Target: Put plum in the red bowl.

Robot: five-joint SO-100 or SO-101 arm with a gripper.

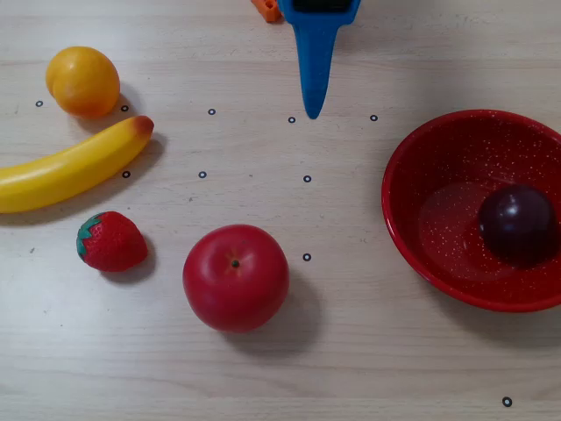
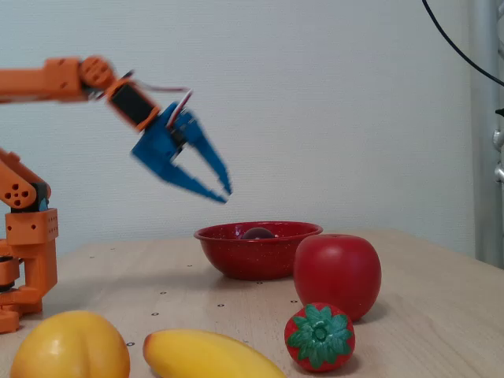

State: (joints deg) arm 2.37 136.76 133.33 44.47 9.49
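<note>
The dark purple plum [image 1: 517,224] lies inside the red bowl [image 1: 405,167], toward its right side. In the fixed view only the plum's top [image 2: 257,233] shows above the red bowl's rim [image 2: 252,257]. My blue gripper [image 2: 224,194] hangs in the air left of the bowl, well above the table. It is open by a narrow gap and holds nothing. In the overhead view the gripper [image 1: 311,103] reaches in from the top edge, pointing down, well clear of the bowl.
A red apple [image 1: 235,276] sits mid-table, with a strawberry [image 1: 110,241], a banana [image 1: 70,167] and an orange fruit [image 1: 82,81] to its left. The orange arm base [image 2: 27,260] stands at the left of the fixed view.
</note>
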